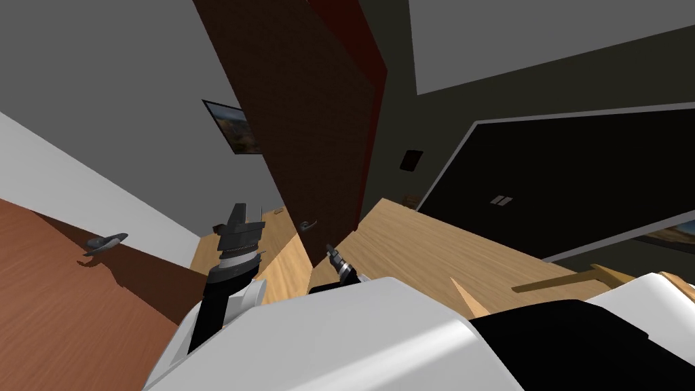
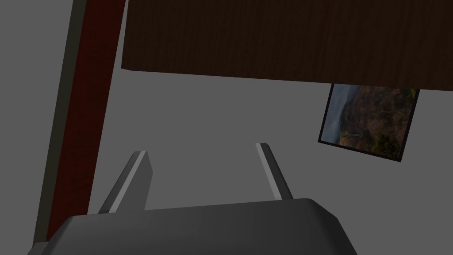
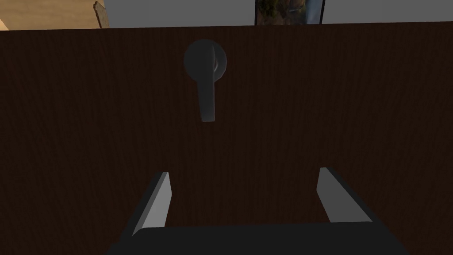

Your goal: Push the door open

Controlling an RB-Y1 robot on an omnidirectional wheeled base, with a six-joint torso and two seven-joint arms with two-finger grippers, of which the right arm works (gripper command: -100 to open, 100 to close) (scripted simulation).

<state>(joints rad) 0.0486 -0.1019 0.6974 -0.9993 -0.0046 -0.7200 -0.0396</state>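
A dark brown door (image 1: 305,122) stands ajar ahead of me, with a grey lever handle (image 1: 309,225) near its free edge. My right gripper (image 1: 332,252) sits just short of the door's face, below the handle. In the right wrist view the door (image 3: 309,110) spans the picture, and the handle (image 3: 206,84) hangs a little beyond my open right gripper (image 3: 243,172). My left gripper (image 1: 239,217) is raised to the left of the door. It is open (image 2: 201,152), with nothing between its fingers, pointing past the door's edge (image 2: 287,40) at a grey wall.
A dark red door frame (image 1: 366,41) runs beside the door. A second, lighter brown door (image 1: 68,305) with a grey lever (image 1: 105,242) stands close on my left. Light wooden floor (image 1: 421,251) lies beyond, and a black area (image 1: 577,183) lies to the right. A framed picture (image 2: 369,119) hangs on the wall.
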